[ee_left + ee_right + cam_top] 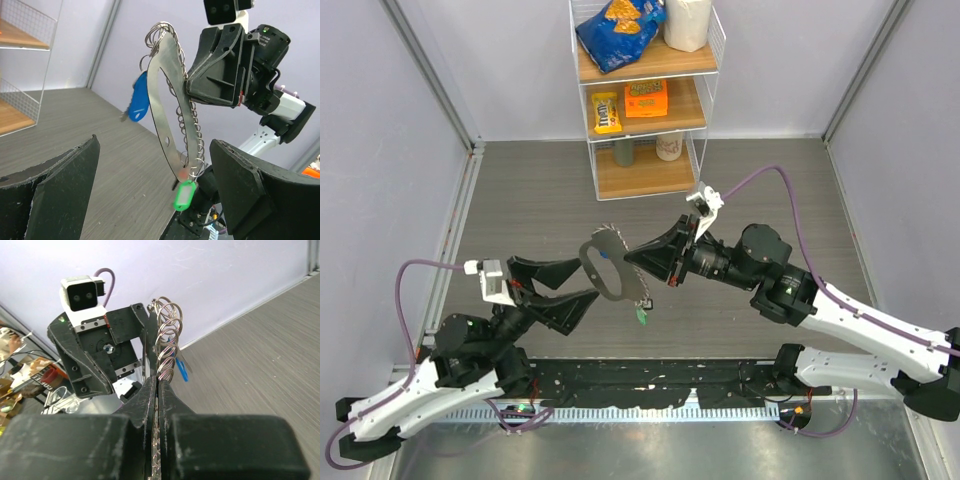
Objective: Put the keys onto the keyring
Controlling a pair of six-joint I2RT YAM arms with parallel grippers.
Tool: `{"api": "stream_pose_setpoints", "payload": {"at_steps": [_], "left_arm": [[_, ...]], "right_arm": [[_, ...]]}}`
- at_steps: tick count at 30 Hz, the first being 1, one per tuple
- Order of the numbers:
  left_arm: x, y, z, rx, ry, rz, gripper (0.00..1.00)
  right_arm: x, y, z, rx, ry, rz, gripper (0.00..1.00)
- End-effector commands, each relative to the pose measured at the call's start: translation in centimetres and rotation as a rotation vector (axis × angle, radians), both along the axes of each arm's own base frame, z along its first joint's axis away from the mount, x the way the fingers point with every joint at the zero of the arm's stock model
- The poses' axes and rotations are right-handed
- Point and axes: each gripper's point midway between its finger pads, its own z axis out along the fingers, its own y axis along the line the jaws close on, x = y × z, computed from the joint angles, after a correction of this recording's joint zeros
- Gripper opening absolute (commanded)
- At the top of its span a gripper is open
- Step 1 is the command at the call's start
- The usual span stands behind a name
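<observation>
Right gripper [157, 384] pinching keyring [167, 60], table [520, 190] (shelf [630, 180] behind)

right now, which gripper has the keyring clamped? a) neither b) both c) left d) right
D: the right gripper has its fingers shut on the edge of the keyring, while the left gripper is wide open and grips nothing.

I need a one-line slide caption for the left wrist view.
Right gripper holds the metal keyring, a blue-headed key and a green tag hanging from it, before the open left gripper.
</observation>
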Motion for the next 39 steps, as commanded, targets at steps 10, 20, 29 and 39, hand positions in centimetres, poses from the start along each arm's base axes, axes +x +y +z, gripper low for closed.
{"api": "stream_pose_setpoints", "payload": {"at_steps": [10,20,29,39], "left_arm": [[-1.9,-0.9,3.8,-0.11,-0.097,-0.112,0.81],[-2.9,-2.0,4.8,-0.114,-0.126,-0.183,0.34],[-3.7,-1.5,5.8,-0.163,-0.145,-0.217,0.0],[-1.6,-0.4,5.7,-0.234,0.027,-0.131,0.0]], "right_arm": [[-2.5,0.5,5.7,0.157,-0.055,0.14,0.06],[-3.2,0.8,6.4,0.183,-0.056,0.185,0.05],[-3.4,0.6,5.5,0.157,-0.066,0.182,0.05],[-1.2,-3.5,4.3,0.071,-0.198,-0.045,0.6]]}}
